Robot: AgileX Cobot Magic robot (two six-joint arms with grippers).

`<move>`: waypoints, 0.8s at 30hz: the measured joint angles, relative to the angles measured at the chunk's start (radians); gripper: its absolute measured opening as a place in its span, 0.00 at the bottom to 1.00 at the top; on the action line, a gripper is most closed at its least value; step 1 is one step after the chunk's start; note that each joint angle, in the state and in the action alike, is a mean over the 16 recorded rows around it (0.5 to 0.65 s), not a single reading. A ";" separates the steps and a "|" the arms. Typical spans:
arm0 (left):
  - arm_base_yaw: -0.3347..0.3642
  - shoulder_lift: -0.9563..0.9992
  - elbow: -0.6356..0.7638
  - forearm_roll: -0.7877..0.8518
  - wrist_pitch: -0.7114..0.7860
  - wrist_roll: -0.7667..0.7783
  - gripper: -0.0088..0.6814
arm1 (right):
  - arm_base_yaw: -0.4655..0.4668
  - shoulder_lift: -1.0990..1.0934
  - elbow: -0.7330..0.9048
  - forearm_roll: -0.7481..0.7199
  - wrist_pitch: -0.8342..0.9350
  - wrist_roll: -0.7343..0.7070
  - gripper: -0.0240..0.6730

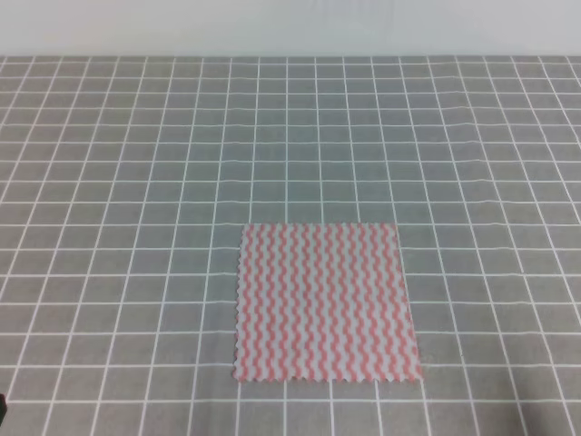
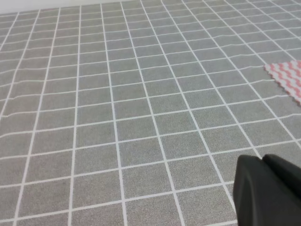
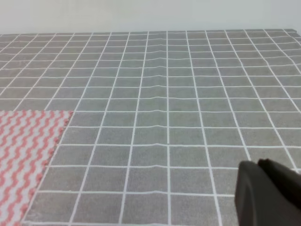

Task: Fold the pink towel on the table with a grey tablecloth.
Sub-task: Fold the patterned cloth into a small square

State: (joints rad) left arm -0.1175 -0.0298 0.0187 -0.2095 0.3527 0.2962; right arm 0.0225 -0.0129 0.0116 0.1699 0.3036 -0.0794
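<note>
The pink towel [image 1: 325,302] lies flat and unfolded on the table with a grey tablecloth [image 1: 136,182], near the front middle. Its zigzag stripes and scalloped edges show clearly. One corner of the towel [image 2: 288,77] reaches the right edge of the left wrist view. A larger part of the towel [image 3: 23,150] fills the lower left of the right wrist view. Only a black part of my left gripper [image 2: 265,190] and of my right gripper [image 3: 265,193] shows, at each view's lower right corner and well away from the cloth. Their jaws are hidden.
A pale wall [image 1: 290,27] runs behind the table's far edge. The tablecloth has slight ripples across the middle [image 3: 167,94]. A small dark sliver [image 1: 3,409] sits at the lower left edge of the high view.
</note>
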 joint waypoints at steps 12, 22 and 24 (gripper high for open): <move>0.000 0.005 -0.003 0.000 0.001 0.000 0.01 | 0.000 0.000 0.000 0.000 0.001 0.000 0.01; 0.000 0.001 0.000 0.003 -0.006 0.000 0.01 | 0.000 0.001 0.000 0.000 -0.001 0.000 0.01; 0.000 0.001 0.000 0.005 -0.009 0.001 0.01 | 0.000 0.002 -0.001 0.000 0.000 0.000 0.01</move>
State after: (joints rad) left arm -0.1175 -0.0286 0.0187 -0.2042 0.3438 0.2968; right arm 0.0223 -0.0106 0.0102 0.1702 0.3036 -0.0793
